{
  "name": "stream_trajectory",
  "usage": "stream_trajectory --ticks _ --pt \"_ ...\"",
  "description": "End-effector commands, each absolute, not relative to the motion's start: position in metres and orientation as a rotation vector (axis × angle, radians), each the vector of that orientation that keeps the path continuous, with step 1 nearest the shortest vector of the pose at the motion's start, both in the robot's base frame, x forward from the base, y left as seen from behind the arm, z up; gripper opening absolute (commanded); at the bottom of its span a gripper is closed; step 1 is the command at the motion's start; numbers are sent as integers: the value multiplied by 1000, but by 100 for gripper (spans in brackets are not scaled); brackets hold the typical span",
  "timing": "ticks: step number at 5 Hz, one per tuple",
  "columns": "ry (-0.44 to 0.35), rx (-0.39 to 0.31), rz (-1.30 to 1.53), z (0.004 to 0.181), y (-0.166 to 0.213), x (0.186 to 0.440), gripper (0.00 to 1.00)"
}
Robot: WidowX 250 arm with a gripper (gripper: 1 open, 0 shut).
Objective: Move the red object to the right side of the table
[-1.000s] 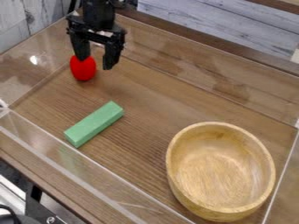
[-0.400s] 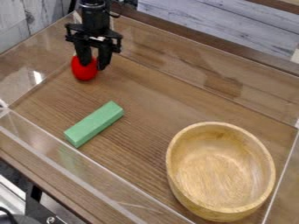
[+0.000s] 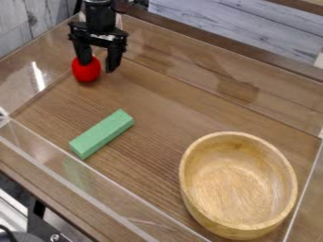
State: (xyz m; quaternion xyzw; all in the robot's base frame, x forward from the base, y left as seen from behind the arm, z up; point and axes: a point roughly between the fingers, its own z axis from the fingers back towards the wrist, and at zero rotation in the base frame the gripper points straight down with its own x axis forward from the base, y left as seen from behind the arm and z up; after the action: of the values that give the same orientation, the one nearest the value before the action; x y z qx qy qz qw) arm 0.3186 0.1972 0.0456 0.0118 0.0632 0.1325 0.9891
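Note:
The red object (image 3: 85, 71) is a small rounded toy lying at the far left of the brown wood-grain table (image 3: 190, 95), near the clear left wall. My black gripper (image 3: 97, 60) points straight down right over it and stands open. Its left finger (image 3: 78, 51) comes down at the toy's top, and its right finger (image 3: 117, 57) hangs to the toy's right. The toy shows just below and in front of the fingertips. I cannot tell whether a finger touches it.
A green rectangular block (image 3: 101, 133) lies diagonally in the front-left part of the table. A large wooden bowl (image 3: 237, 183) fills the front-right corner. Clear acrylic walls (image 3: 32, 71) edge the tabletop.
The jaws narrowed around the red toy's top and have spread wide again. The gripper has shifted a little to the left; the toy sits a touch farther left.

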Motion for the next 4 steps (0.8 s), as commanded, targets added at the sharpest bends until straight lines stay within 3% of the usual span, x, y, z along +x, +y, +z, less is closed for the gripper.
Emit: stream_trajectory --ticks 1,4 --pt "92 43 326 64 215 313 100" --pt "120 30 268 68 200 304 100"
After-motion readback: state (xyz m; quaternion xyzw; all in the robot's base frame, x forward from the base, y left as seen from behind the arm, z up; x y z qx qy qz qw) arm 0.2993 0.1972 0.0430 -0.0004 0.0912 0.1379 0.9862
